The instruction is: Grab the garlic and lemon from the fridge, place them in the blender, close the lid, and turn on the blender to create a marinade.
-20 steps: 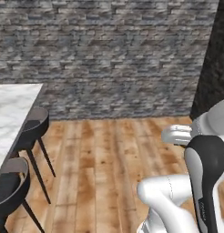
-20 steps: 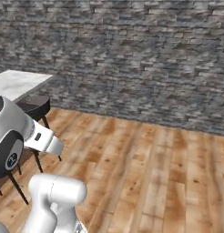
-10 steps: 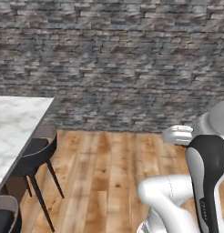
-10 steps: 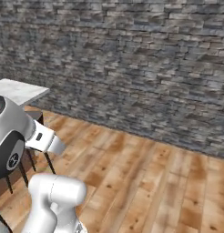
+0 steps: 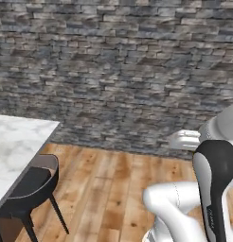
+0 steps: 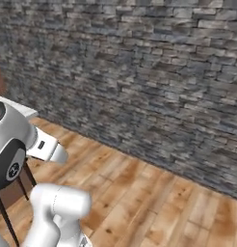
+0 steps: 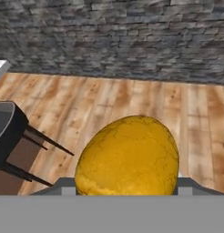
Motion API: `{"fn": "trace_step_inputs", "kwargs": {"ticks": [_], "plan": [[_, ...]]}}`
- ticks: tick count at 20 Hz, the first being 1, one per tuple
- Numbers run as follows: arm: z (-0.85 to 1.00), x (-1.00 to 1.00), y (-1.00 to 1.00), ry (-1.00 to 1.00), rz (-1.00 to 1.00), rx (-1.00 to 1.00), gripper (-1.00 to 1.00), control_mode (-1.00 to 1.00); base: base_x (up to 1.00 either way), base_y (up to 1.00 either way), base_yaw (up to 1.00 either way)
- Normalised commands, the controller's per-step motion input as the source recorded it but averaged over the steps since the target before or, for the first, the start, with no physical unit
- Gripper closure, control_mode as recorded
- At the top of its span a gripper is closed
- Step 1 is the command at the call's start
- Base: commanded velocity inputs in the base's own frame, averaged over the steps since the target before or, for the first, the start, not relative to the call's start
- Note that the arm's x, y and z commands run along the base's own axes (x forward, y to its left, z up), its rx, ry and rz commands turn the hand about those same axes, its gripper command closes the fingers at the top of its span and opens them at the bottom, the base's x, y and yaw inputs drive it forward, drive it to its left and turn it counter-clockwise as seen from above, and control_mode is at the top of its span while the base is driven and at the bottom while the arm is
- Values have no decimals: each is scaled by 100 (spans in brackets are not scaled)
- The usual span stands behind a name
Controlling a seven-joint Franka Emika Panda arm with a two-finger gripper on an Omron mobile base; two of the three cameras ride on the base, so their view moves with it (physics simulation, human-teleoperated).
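Stone wall [image 5: 118,71], wooden floor [image 6: 154,198], marble table [image 5: 14,146]

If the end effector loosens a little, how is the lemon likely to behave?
The lemon is rounded, egg-like, with no flat side, so it would probably roll once it lands on the wooden floor. Its skin looks pitted rather than glossy, which likely gives the end effector fair friction. It appears firm, so it should hardly deform.

Open wooden plank floor [image 5: 113,189] stretches ahead to the grey stone-brick wall [image 5: 118,71]. To the left, the white marble desk [image 5: 14,146] and a black bucket-seat stool [image 5: 33,189] narrow the passage.
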Motion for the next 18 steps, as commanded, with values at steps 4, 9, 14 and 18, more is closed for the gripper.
{"fn": "trace_step_inputs", "kwargs": {"ticks": [4,9,14,18], "plan": [[0,0,0,0,0,0,100,100,100,-1,50],[0,0,0,0,0,0,100,100,100,-6,62],[0,0,0,0,0,0,100,100,100,-7,58],[0,0,0,0,0,0,100,100,100,-20,52]]}}
